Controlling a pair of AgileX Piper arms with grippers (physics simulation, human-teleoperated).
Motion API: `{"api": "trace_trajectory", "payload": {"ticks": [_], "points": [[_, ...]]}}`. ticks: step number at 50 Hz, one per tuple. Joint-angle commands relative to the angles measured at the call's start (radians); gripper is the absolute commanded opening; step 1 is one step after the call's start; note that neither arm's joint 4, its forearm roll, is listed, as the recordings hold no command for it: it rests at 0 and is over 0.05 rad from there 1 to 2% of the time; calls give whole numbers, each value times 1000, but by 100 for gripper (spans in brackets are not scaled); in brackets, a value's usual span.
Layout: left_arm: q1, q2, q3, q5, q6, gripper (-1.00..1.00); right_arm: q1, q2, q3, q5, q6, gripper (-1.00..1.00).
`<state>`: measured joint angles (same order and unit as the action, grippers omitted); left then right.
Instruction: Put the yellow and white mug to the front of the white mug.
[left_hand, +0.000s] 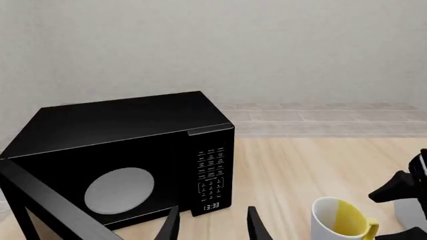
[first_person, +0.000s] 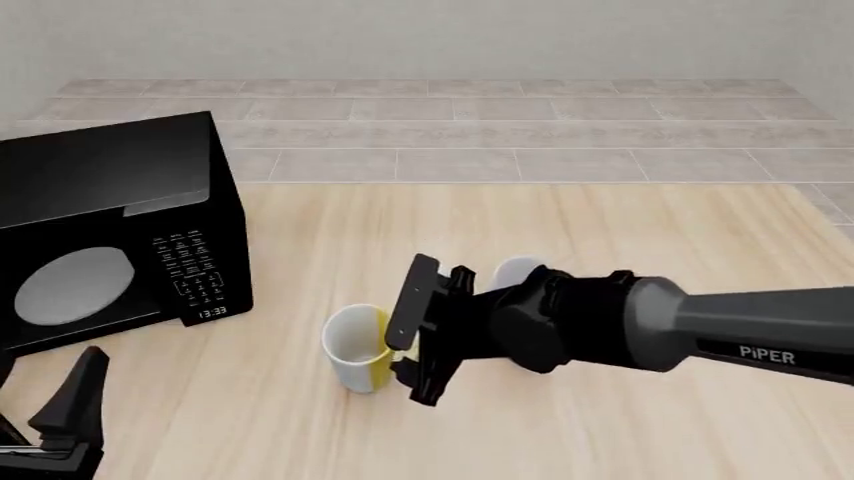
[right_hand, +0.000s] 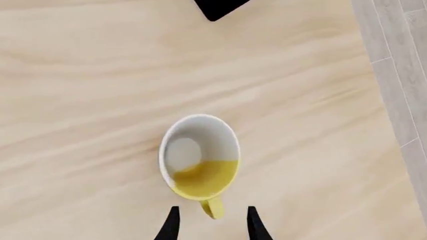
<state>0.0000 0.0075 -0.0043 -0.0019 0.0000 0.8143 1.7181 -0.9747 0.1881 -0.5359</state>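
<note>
Trouble here would be a knock: the right gripper (right_hand: 210, 225), fingers apart, straddles the yellow handle of the yellow and white mug (first_person: 358, 348) without closing on it, so a skewed squeeze could tip the upright mug. The white mug (first_person: 515, 274) stands just behind, mostly hidden by the arm. Bare table (first_person: 641, 230) lies all around; the microwave (first_person: 107, 235) and the spread left gripper (left_hand: 212, 225) sit well apart.

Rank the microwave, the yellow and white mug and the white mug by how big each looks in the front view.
1. Microwave, by far the largest.
2. Yellow and white mug.
3. White mug, smallest as seen, but the right arm hides most of it and it stands farther back, so its true size is unsure.
</note>
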Motion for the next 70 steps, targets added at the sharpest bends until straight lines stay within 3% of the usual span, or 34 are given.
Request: {"api": "trace_trajectory", "payload": {"ticks": [1,33,34,56,70], "points": [[0,0,0,0,0,100,11,60,-1,-25,15,100],[0,0,0,0,0,100,-12,142,-5,-55,46,100],[0,0,0,0,0,100,2,139,3,-50,53,-100],[0,0,0,0,0,100,-23,41,3,-18,12,-100],[0,0,0,0,0,100,-65,-63,-43,55,6,-100]]}}
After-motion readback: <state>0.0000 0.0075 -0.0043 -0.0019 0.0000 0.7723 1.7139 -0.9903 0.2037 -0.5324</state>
